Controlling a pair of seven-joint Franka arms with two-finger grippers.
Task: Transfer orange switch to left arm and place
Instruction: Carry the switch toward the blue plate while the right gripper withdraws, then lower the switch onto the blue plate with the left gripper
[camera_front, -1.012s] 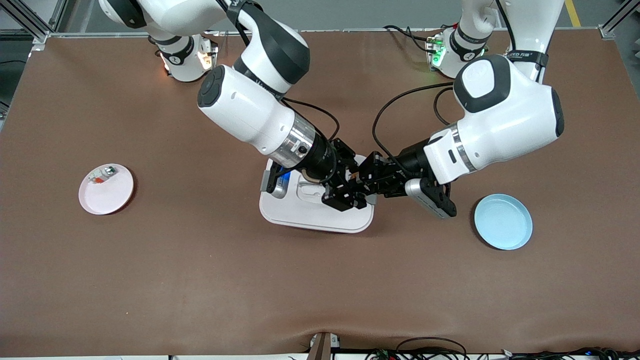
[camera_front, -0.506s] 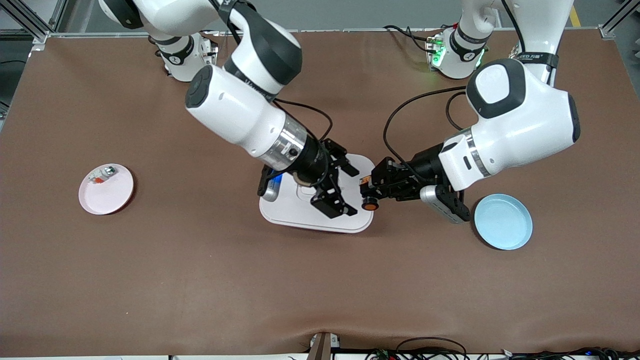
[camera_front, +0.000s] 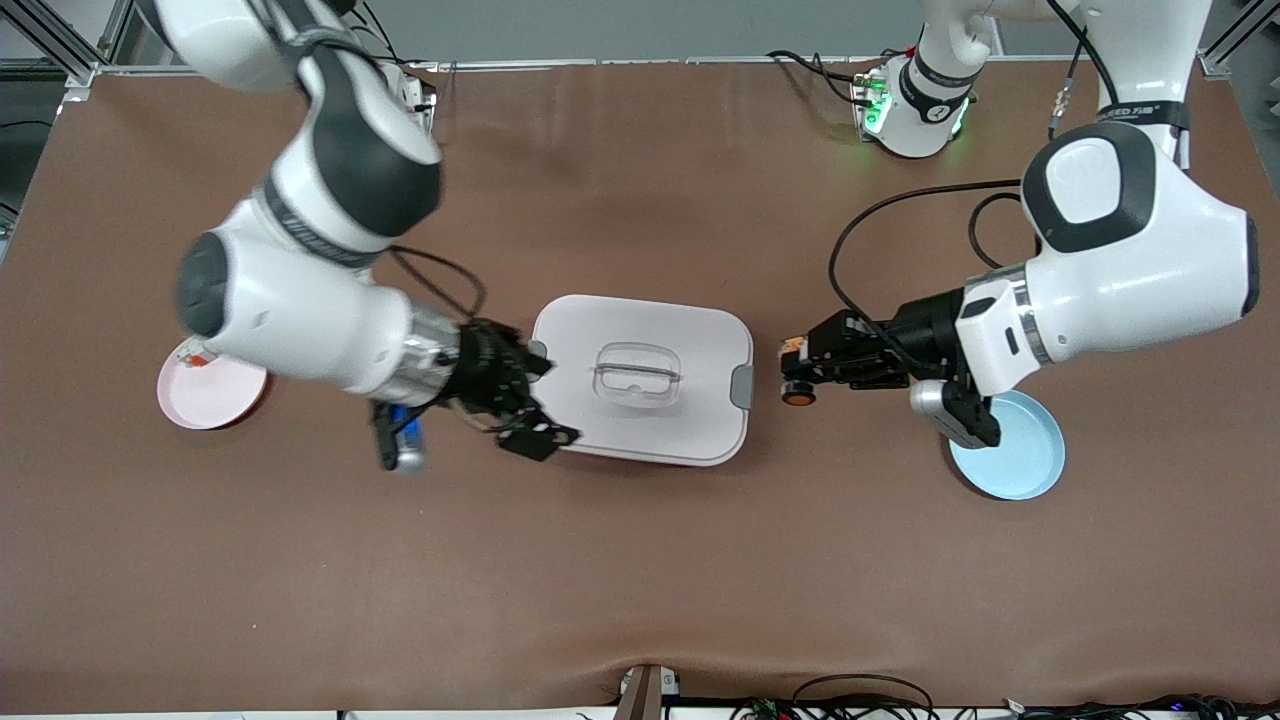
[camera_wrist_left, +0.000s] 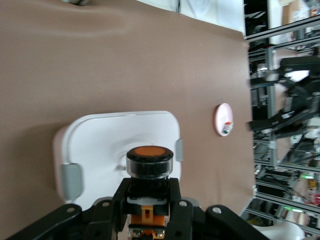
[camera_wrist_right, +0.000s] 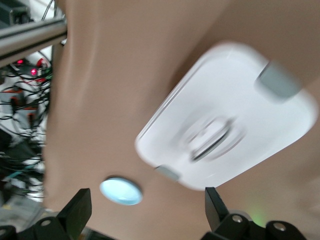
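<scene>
A: Where's the orange switch (camera_front: 797, 396)?
B: Left hand (camera_front: 800, 372) is gripping it, hanging over the counter (camera_front: 640, 560) between the box (camera_front: 640, 380) and the blue plate (camera_front: 1010, 450).
A: Right hand (camera_front: 525, 405)?
B: Hanging fingers spread, holding nothing, just beside the box's other end.

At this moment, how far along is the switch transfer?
Handover looks done: the left hand grips the orange switch above the table between the box and the blue plate. The right hand, open and empty, is beside the box toward the pink plate. Setting it down remains, presumably on the blue plate.
</scene>
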